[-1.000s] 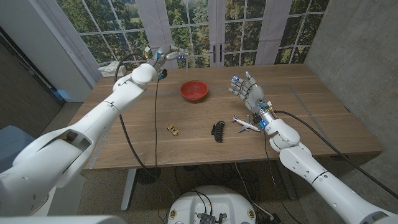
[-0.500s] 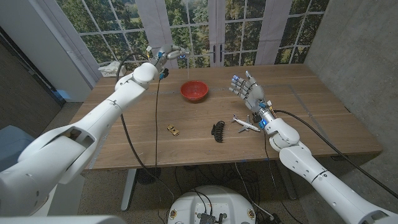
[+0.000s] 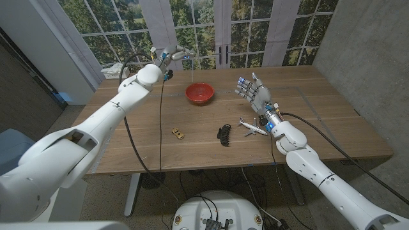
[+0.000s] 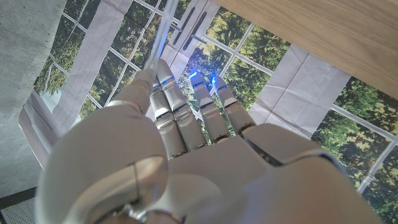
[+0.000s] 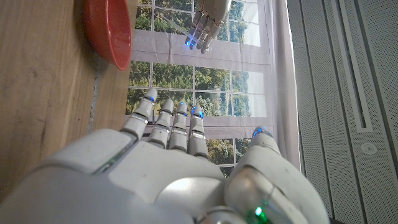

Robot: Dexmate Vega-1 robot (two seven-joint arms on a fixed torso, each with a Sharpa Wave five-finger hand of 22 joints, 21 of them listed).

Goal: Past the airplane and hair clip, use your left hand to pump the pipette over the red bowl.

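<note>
Above the far side of the wooden table (image 3: 192, 128), our left hand (image 3: 171, 55) pinches a thin clear plastic pipette (image 4: 155, 43), raised just beside and above the round red bowl (image 3: 199, 93). Our right hand (image 3: 254, 92) stands nearby with fingers spread, holding nothing.

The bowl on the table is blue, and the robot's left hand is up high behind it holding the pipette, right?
Not quite: the bowl is red, as the head view shows. The rest holds: the left hand is raised behind it, holding the pipette.
</note>
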